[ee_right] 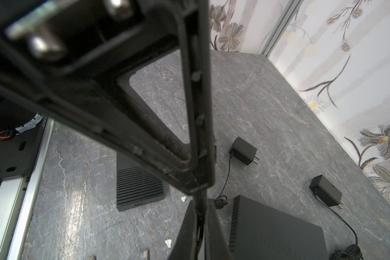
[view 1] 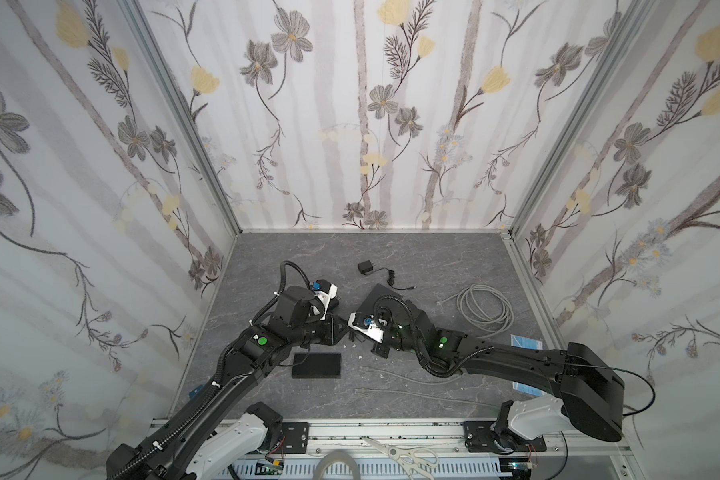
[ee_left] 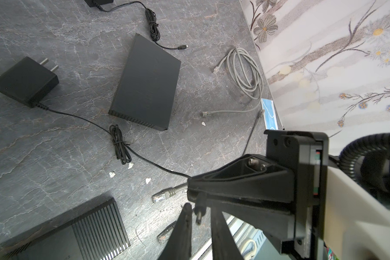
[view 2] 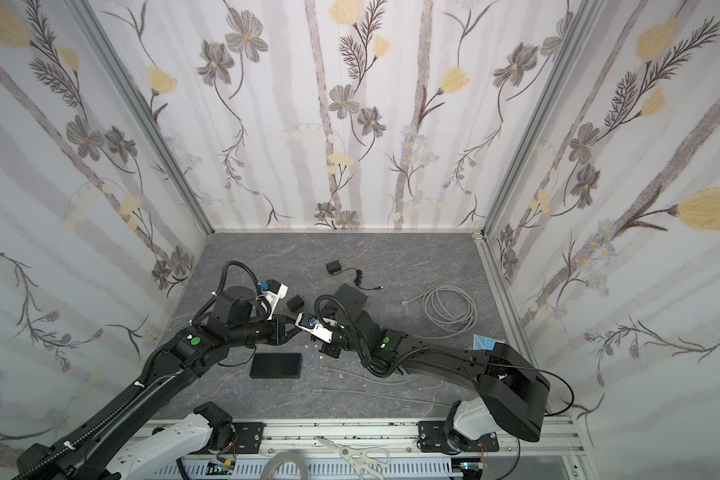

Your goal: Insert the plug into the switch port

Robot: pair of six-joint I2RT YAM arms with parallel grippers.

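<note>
Plug (ee_left: 198,217): small black barrel, up off the table (view 1: 391,249), held at the tip of the right gripper (ee_right: 200,204) and hanging between the fingers (ee_left: 186,225) of the left gripper (ee_left: 200,206).
Left gripper: meets the right gripper tip to tip over the middle of the table. Fingers narrowly parted, one on either side of the plug, with a sliver of gap showing beside it.
Right gripper: pressed together, pinching the plug by its stem where the cable leaves it. Angled toward the left gripper.
Cable (ee_left: 88,121): thin and black. Runs slack from the right gripper's tip across the table, through a tied bundle, to an adapter.
Adapter (ee_left: 24,80): black block with two prongs, flat on the table just beyond the left gripper.
Switch (ee_left: 146,83): flat black box with a vented side, lying on the table behind the right gripper, partly under that arm's wrist in both top views. Apart from the plug. Ports hidden from every view.
Ribbed box (ee_left: 77,234): black, flat on the table on the near side of the left gripper, not touching it.
Second adapter (view 1: 364,267): on the table beyond both grippers, with its own thin lead.
Grey cables (view 1: 485,309): loose coil out past the right gripper, toward the side wall. More grey ends lie on the table on the near side of both grippers.
</note>
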